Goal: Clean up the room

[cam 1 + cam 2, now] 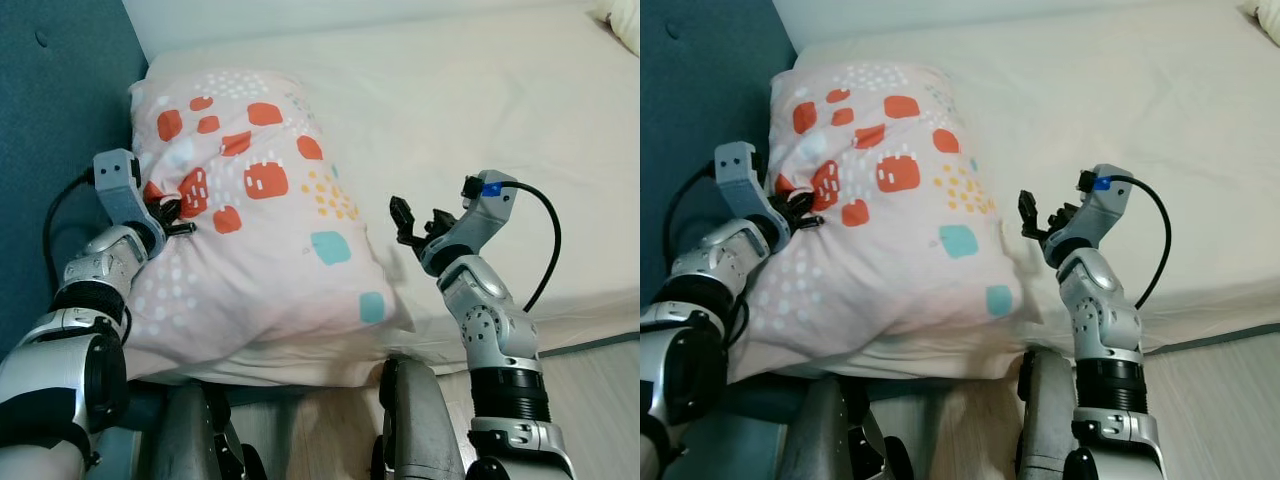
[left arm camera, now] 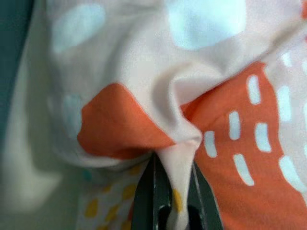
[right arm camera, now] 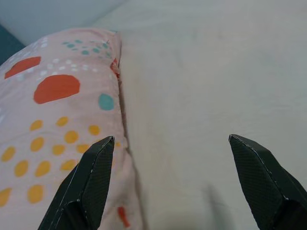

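The pillow [image 1: 255, 220], pale pink with orange, teal and yellow patches, lies at the head of the bed [image 1: 480, 110], its far end near the wall and its left side against the dark teal headboard panel [image 1: 50, 120]; its near end bulges over the mattress edge above the robot's legs. Judged from how it lies, the tidying is partway: the pillow is already on the bed and roughly at its head, but it sits skewed and rumpled, so squaring it up and letting go appear to be what is left; the rest of the sheet looks smooth and bare apart from a pale corner of something at the far right. The left end effector [image 1: 172, 216] is at the pillow's left flank with its fingers [image 2: 160, 194] pressed together on a pinched fold of the pillowcase, the cloth puckering up from between them where an orange patch meets the pink. The right end effector [image 1: 415, 226] hovers just beside the pillow's right edge, above the sheet, its fingers spread wide and touching nothing, as the right wrist view shows.
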You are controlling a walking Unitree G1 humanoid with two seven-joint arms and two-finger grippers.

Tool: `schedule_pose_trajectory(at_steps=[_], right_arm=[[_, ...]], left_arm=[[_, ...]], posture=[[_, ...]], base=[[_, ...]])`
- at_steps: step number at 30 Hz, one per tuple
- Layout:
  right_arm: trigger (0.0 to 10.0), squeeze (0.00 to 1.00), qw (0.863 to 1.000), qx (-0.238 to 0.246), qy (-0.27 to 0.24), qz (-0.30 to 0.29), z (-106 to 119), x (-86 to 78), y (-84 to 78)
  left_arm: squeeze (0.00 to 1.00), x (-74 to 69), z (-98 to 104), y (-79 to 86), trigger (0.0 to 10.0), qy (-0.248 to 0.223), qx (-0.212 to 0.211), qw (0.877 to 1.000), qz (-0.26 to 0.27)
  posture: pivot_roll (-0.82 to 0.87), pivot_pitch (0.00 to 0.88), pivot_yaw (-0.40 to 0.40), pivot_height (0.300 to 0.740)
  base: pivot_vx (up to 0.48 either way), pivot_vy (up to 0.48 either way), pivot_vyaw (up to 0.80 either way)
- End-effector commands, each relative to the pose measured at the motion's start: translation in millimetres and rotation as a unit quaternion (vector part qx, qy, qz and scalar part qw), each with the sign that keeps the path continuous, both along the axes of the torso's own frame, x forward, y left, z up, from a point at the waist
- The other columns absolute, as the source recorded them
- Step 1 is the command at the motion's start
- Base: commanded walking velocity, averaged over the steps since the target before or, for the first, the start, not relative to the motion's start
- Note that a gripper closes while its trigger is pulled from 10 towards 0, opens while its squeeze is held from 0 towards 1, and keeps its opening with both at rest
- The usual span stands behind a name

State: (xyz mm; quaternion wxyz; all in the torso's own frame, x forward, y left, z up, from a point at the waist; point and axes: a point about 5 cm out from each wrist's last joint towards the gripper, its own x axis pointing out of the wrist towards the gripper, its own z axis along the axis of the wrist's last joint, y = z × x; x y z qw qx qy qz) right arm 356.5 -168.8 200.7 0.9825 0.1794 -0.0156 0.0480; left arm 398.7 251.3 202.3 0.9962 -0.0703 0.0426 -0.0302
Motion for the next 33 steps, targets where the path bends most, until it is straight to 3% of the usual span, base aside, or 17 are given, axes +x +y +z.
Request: schedule_pose_trajectory(at_steps=[1,3,7,8,10,11,17,19,24,26,28,30,33], right_arm=[[10.0,0.00,1.000,0.006,0.004,0.004,-1.8,-1.3,2.2],[10.0,0.00,1.000,0.007,0.004,0.004,-1.3,-0.8,3.2],[10.0,0.00,1.000,0.008,0.004,0.004,-1.2,-0.8,3.2],[10.0,0.00,1.000,0.008,0.004,0.003,-0.9,-0.9,2.9],[10.0,0.00,1.000,0.008,0.004,0.003,-0.9,-0.9,2.9],[10.0,0.00,1.000,0.009,0.004,0.003,-0.8,-1.0,2.7],[10.0,0.00,1.000,0.010,0.005,0.004,-1.0,-0.6,4.0],[10.0,0.00,1.000,0.011,0.005,0.007,-1.0,-0.4,6.2],[10.0,0.00,1.000,0.010,0.006,0.009,-1.5,-0.8,6.7],[10.0,0.00,1.000,0.008,0.008,0.010,-2.3,-1.0,6.8],[10.0,0.00,1.000,0.008,0.008,0.010,-2.4,-1.0,6.9],[10.0,0.00,1.000,0.010,0.007,0.013,-1.8,-0.5,7.9],[10.0,0.00,1.000,0.011,0.007,0.015,-1.7,-0.1,8.9]], left_arm=[[0.00,-1.7,16.3,18.1,0.0,-0.016,0.065,0.997,0.038],[0.00,-7.2,28.7,42.6,0.0,-0.014,0.136,0.985,0.103],[0.00,-11.6,34.0,56.2,0.0,-0.015,0.156,0.978,0.139],[0.00,-15.9,38.2,67.1,0.0,-0.018,0.181,0.969,0.167],[0.00,-15.9,38.2,67.1,0.0,-0.018,0.181,0.969,0.167],[0.00,-19.9,43.1,76.1,0.0,-0.024,0.207,0.960,0.190],[0.00,-23.7,42.5,83.7,0.0,-0.011,0.240,0.948,0.209],[0.00,-34.3,26.3,99.2,0.0,0.033,0.268,0.930,0.251],[0.00,-44.2,8.2,109.3,0.0,0.070,0.266,0.922,0.271],[0.00,-54.2,-12.6,116.0,0.0,0.102,0.227,0.925,0.286],[0.00,-55.7,-15.7,116.8,0.0,0.106,0.219,0.926,0.289],[0.00,-67.4,-42.1,119.4,0.0,0.135,0.160,0.931,0.300],[0.00,-72.7,-50.9,121.3,0.0,0.143,0.144,0.929,0.309]], posture=[[-0.15,0.223,0.078,0.540],[-0.15,0.223,0.078,0.540],[-0.15,0.223,0.079,0.540],[-0.15,0.222,0.078,0.540],[-0.15,0.222,0.078,0.540],[-0.15,0.223,0.078,0.540],[-0.14,0.223,0.077,0.540],[-0.15,0.225,0.078,0.540],[-0.14,0.225,0.080,0.540],[-0.15,0.225,0.084,0.540],[-0.15,0.225,0.084,0.540],[-0.14,0.225,0.085,0.540],[-0.14,0.225,0.085,0.540]], base=[[0.000,0.000,0.00],[0.000,0.000,0.00],[0.000,0.000,0.00],[0.000,0.000,0.00],[0.000,0.000,0.00],[0.000,0.000,0.00],[0.000,0.000,0.00],[0.000,0.000,0.00],[0.000,0.000,0.00],[0.000,0.000,0.00],[0.000,0.000,0.00],[0.000,0.000,0.00],[0.000,0.000,0.00]])
